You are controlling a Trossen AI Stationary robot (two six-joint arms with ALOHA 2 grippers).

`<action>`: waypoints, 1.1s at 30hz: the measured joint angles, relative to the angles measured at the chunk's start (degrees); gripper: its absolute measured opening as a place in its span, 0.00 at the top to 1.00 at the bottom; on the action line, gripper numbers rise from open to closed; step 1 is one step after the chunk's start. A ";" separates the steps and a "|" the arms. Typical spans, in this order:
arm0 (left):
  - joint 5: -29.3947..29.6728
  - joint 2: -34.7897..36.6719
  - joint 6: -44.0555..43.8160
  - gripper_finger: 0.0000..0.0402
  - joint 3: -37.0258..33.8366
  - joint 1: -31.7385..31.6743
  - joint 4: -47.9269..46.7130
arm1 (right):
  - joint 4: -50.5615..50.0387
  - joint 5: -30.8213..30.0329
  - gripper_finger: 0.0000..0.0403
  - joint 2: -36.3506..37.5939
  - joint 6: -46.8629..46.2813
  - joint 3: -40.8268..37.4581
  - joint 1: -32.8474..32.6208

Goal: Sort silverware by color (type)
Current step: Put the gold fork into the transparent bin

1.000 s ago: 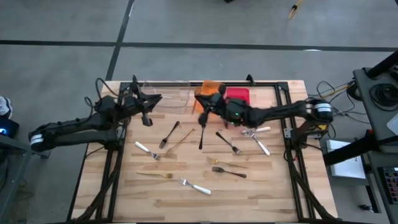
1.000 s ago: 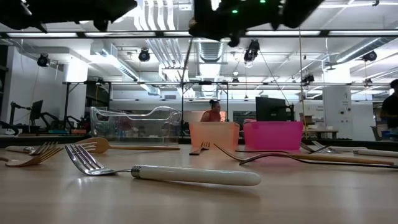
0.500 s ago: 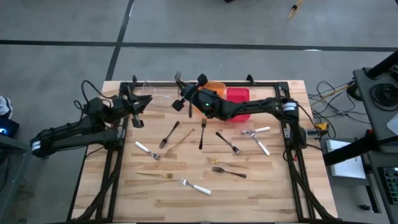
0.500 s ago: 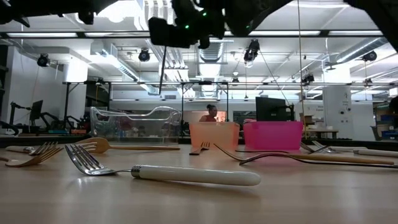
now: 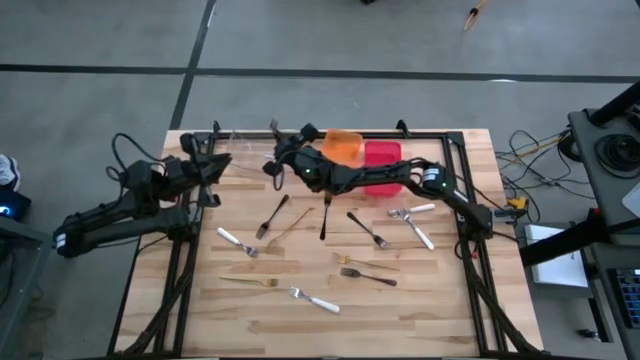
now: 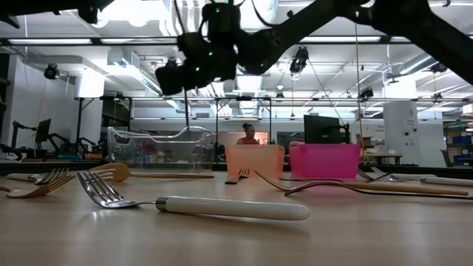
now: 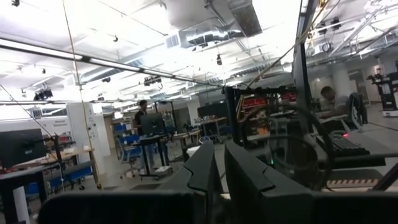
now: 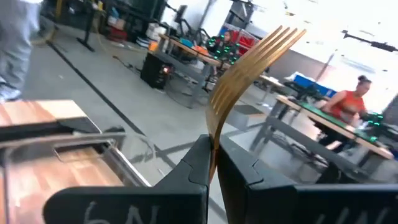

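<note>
Above the table's far edge, the right gripper (image 5: 276, 163) pinches a gold fork (image 8: 249, 74) between its closed fingers (image 8: 198, 163), tines pointing up and away from the wrist. It hangs over the clear bin (image 5: 248, 155), with its arm stretched across from the right side past the orange bin (image 5: 343, 146) and the red bin (image 5: 381, 155). From table height, this gripper (image 6: 194, 63) floats high over the clear bin (image 6: 159, 148).

The left gripper (image 5: 208, 172) waits at the table's left edge, near the clear bin, fingers (image 7: 205, 171) nearly together and holding nothing.

On the wooden table (image 5: 420, 320) the rest of the silverware lies scattered: black forks (image 5: 326, 214) near the middle, pale-handled silver forks (image 5: 412, 222) to the right and one (image 5: 313, 299) toward the near edge, and gold pieces (image 5: 250, 282) in between. A person in a red top (image 8: 350, 102) sits at a desk in the room beyond.
</note>
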State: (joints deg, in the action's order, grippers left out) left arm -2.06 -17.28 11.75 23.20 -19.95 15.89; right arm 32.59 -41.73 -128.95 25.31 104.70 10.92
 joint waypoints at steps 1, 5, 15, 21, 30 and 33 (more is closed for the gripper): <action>0.04 0.26 0.02 0.95 0.00 -0.02 -0.09 | -0.67 -0.88 0.98 -0.98 0.89 1.18 0.00; 0.04 0.81 0.21 0.95 0.00 -0.02 -0.71 | -6.67 -3.46 0.98 -4.81 3.29 7.36 0.00; 0.04 0.78 1.11 0.95 -0.09 -0.02 -0.70 | -15.57 -4.83 0.98 -10.71 3.91 17.15 0.00; 0.04 0.86 1.29 0.95 -0.09 -0.02 -0.88 | -17.83 -4.93 0.98 -11.78 2.81 17.16 0.39; 0.08 0.84 2.32 0.95 -0.09 -0.02 -0.93 | -19.36 -4.88 0.98 -11.92 2.30 17.12 0.37; 0.08 0.81 2.54 0.95 -0.09 -0.02 -0.93 | -19.52 -4.91 0.98 -11.92 2.25 17.12 0.46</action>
State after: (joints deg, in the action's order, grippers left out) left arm -1.98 -16.47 14.28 23.11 -19.97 14.96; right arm 13.07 -46.63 -140.88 27.57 121.82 11.38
